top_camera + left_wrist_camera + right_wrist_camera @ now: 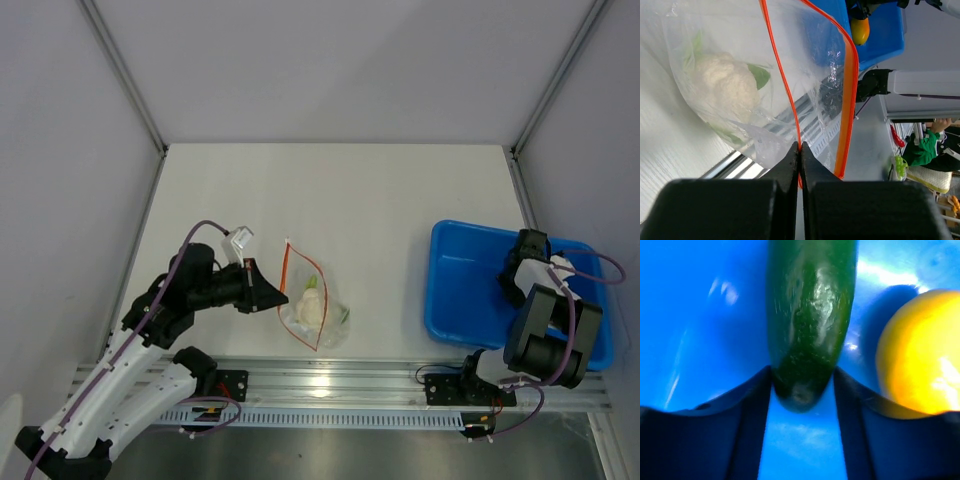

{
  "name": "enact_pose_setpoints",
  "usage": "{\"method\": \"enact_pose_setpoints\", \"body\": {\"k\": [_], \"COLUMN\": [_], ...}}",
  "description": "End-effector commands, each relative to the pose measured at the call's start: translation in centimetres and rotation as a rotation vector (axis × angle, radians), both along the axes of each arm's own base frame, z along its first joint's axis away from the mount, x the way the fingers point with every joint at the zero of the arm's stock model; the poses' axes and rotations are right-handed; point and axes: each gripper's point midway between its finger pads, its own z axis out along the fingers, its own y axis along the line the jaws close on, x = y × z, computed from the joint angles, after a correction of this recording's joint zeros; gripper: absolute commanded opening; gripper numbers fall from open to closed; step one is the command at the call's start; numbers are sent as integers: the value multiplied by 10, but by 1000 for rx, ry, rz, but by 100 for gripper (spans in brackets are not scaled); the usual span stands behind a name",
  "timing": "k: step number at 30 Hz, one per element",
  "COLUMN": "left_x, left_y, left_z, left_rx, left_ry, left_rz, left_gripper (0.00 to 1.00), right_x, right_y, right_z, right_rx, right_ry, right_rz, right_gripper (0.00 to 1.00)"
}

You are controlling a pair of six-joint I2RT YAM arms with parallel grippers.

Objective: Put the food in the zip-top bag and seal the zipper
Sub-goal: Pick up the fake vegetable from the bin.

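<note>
Clear, crinkly film is your main worry. From above, the clear, crinkly zip-top bag [330, 325] hangs over the matt white table [380, 200] from the tip of your left gripper [272, 293]. The pale green-white leafy lump [312, 308] is already inside it, and your right gripper [527, 262] sits down in the blue plastic tray [465, 290], well apart from the bag. Plain grey walls box the table on three sides, and an aluminium rail [330, 378] runs along the near edge just beside the bag.

At the left wrist, the jaws are pressed together, pinching one lip of the orange-red zipper strip [849, 100]. The other lip bows away to the gripper's right, so the mouth gapes. Expect that film to be limp and slippery; hold the strip itself, not the sheet.

At the right wrist, the dark green cucumber [810, 315] has its rounded end between the fingers [740, 415], and both jaws stand against its sides. It looks hard, glossy and probably light, and that tapered tip may squirt free, so a hold further up the body would be safer. The yellow-orange oval fruit [920, 350] lies just beside the gripper's right finger, on the slick tray floor.
</note>
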Motion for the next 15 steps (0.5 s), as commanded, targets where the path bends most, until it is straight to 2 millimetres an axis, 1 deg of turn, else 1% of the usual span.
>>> {"method": "enact_pose_setpoints", "body": {"k": [1,3,4,5,6,7,8,11,12,13,14,15], "left_x": [-6,-7,-8,-8,-8,-7,-7,-7,-6,-6,-5,-5], "left_y": [-3,-2,-2,-1,-1,-1,-1,-3,-3,-3,-4,-4], "left_z": [1,-5,-4,-4,-4,-3,-3,0,0,1,2,1], "left_rx": [-6,15,16,19,16,15,13,-1,-3,-6,-7,-6], "left_ry": [6,25,22,21,16,10,9,4,5,3,0,1], "left_rz": [-43,-51,-52,-51,-48,-45,-44,-46,-45,-49,-47,-47], "left_gripper": [1,0,1,0,1,0,1,0,1,1,1,1], "right_x": [-5,-4,-4,-4,-4,-4,-3,-3,0,-2,2,3], "right_y": [-6,-4,-1,1,1,3,3,5,5,6,7,8], "right_z": [-9,-12,-15,-16,-16,-16,-14,-7,1,5,19,26], "right_rx": [-24,-19,-5,5,2,9,8,9,1,3,-7,-8], "right_ry": [0,-5,-5,-10,-8,-9,-16,-29,-54,-57,-100,-118], "right_rz": [-27,-12,5,19,22,30,34,49,55,62,71,79], "right_gripper": [50,46,33,24,18,5,0,0,0,0,0,0]}}
